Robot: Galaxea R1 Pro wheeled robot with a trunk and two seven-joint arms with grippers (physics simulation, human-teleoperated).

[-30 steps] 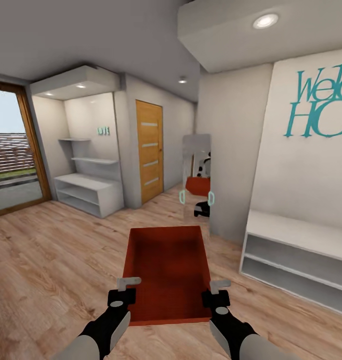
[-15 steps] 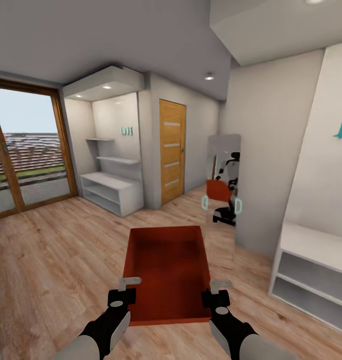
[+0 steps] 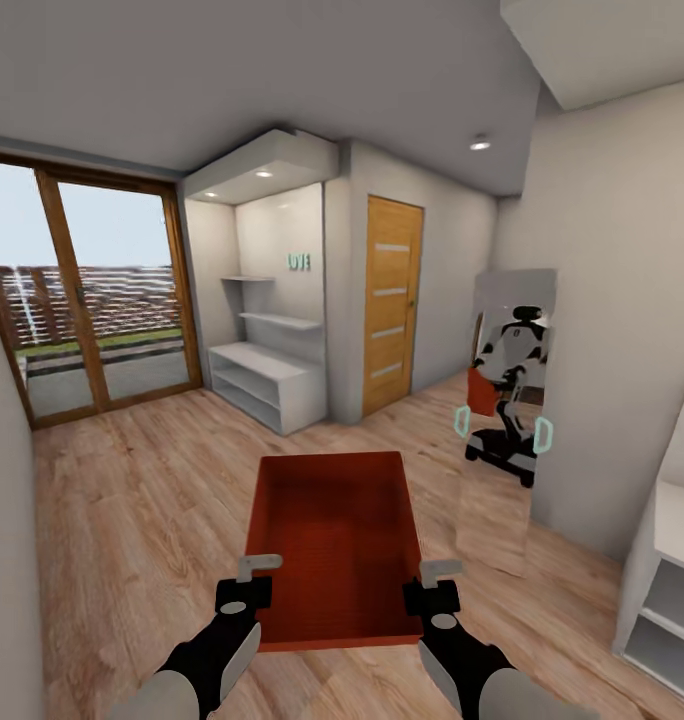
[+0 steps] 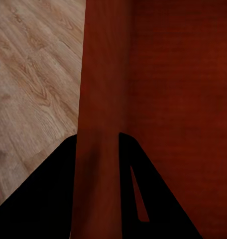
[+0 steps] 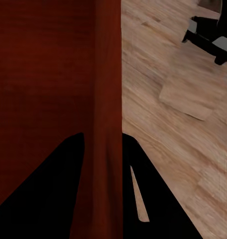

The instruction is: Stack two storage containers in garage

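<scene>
The storage container (image 3: 337,545), an orange-red open-top bin, hangs in the air straight ahead of the robot, carried between both arms over the light wood-plank floor (image 3: 132,520) of a room with wood-framed glass doors (image 3: 92,300). Its long axis runs directly away from the robot, so the two long side walls face outward to either arm and the near short wall lies just in front of the wrists. The left end effector (image 3: 244,590) takes the left wall near the near corner; the left wrist view shows that wall (image 4: 101,124) passing between the two dark fingers (image 4: 44,189), one inside the bin and one outside, pinching it. The right end effector (image 3: 432,592) mirrors this on the right wall (image 5: 107,124), its fingers (image 5: 44,184) straddling and clamping the wall likewise. Both grips sit at the near end, so the far end of the bin overhangs unsupported, and neither arm is nearer than the other. A leaning mirror (image 3: 507,400) to the right reflects the robot holding the bin. A wooden door (image 3: 392,300) and white shelves (image 3: 267,370) stand ahead. I judge this is transport: the concrete garage floor is not reached yet, and the bin must stay level between the two clamps while the base drives.
</scene>
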